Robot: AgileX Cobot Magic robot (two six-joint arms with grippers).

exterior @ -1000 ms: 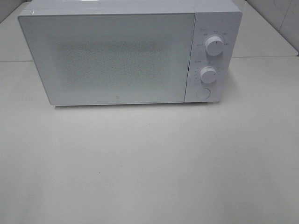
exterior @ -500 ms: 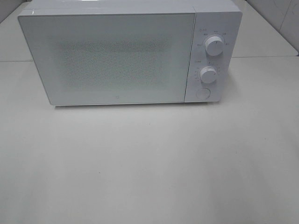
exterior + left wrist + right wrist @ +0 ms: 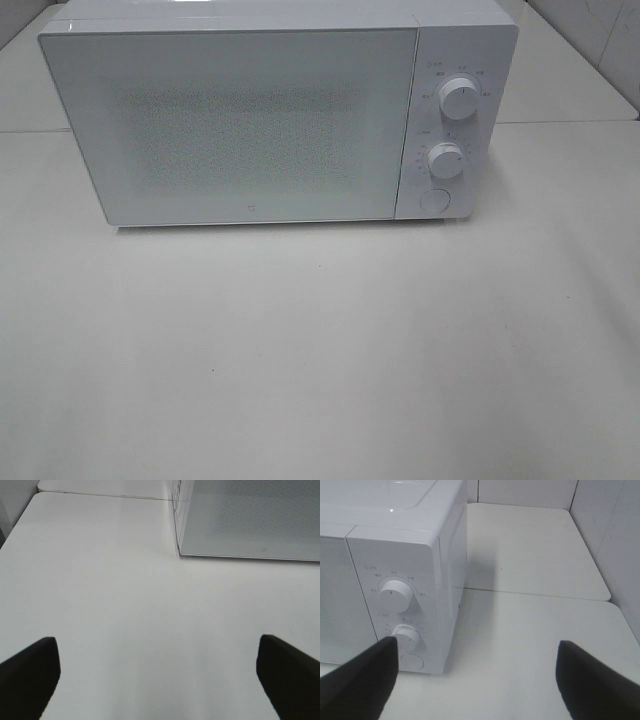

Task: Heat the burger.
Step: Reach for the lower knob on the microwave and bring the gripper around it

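Microwave (image 3: 280,110) stands on a white surface (image 3: 320,350), its door (image 3: 240,125) shut. The door's dotted, frosted panel hides the inside, and the burger shows in no view, so its place cannot be told. On the control panel sit an upper dial (image 3: 459,99), a lower dial (image 3: 446,160) and a round button (image 3: 433,200); the markings around the dials are too small to read.

Neither arm appears in the high view. The left hand (image 3: 156,641), seen only from its wrist camera, hangs over bare surface before the door's lower corner, its dark fingers (image 3: 30,675) spread wide with nothing between them and cut off by the frame. The right hand (image 3: 477,644) is likewise spread wide and empty, near the microwave's control corner. One of its fingers (image 3: 365,680) overlaps the lower dial in that view; whether they touch cannot be told.
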